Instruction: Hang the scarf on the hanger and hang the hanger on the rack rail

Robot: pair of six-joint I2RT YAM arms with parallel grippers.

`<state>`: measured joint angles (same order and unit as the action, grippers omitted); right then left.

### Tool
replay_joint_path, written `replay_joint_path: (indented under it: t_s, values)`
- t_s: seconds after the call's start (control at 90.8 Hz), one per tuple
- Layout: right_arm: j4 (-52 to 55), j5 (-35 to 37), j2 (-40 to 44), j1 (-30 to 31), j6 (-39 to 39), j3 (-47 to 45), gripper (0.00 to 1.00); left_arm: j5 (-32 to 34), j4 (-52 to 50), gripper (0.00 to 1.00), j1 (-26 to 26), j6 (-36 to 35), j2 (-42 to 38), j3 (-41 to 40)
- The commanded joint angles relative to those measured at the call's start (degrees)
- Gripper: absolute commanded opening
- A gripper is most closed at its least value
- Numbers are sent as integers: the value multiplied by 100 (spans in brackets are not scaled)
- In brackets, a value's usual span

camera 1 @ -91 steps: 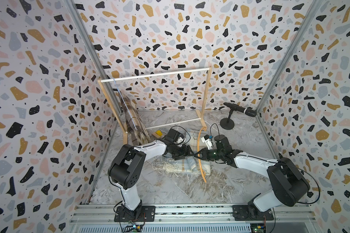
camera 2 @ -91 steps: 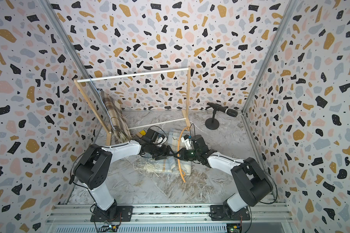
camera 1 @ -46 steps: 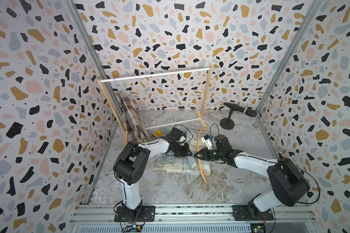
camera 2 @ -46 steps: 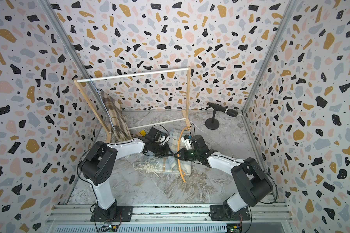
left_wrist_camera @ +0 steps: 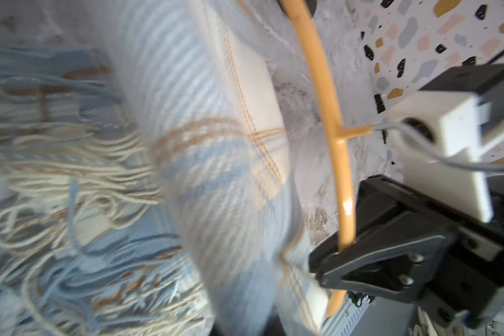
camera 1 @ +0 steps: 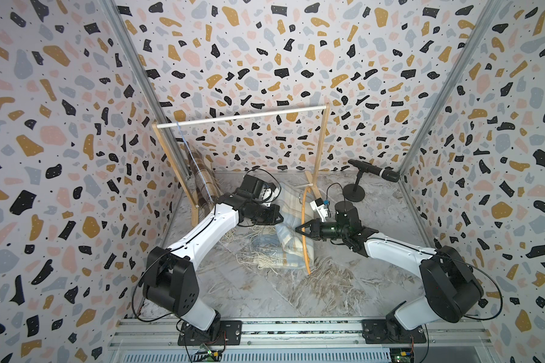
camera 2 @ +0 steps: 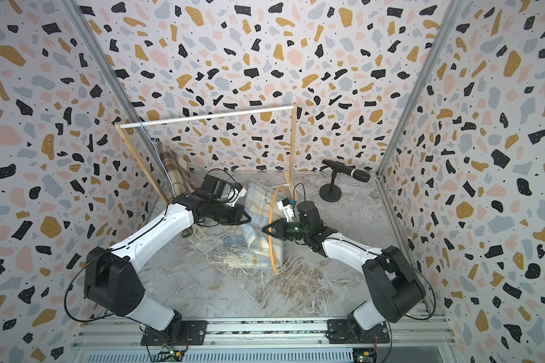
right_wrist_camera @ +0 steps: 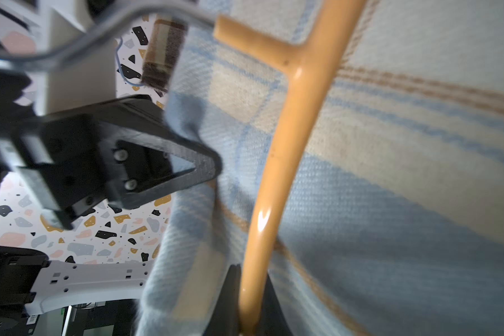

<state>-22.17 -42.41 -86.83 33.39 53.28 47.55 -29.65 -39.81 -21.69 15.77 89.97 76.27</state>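
Left jaws have been closed on a blurred fold of the scarf (camera 1: 291,245). The hanger (left_wrist_camera: 336,145), at the scarf's 3 o'clock edge, is pinched by the right jaws.

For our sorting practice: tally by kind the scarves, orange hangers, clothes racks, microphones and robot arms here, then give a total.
Scarves: 2 (blue plaid scarf, brown plaid scarf)
Orange hanger: 1
Clothes rack: 1
Microphone: 1
Robot arms: 2 (left arm, right arm)
Total: 7
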Motion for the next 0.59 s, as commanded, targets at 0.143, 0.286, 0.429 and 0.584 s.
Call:
replay_joint_path:
  t_s: [0.143,0.286,0.429,0.584]
  values:
    - [-676,286,-616,32,142,-2,0,250,-1036,4,816,-1007,336,157]
    - [-728,223,-898,34,19,-50,0,403,-811,4,1017,-1031,588,-6]
    - [-465,199,-830,28,-176,-16,0,544,-733,4,1018,-1084,997,-69]
    - [-425,62,-553,13,-78,-14,0,1087,-721,4,1018,-1117,1250,-265]
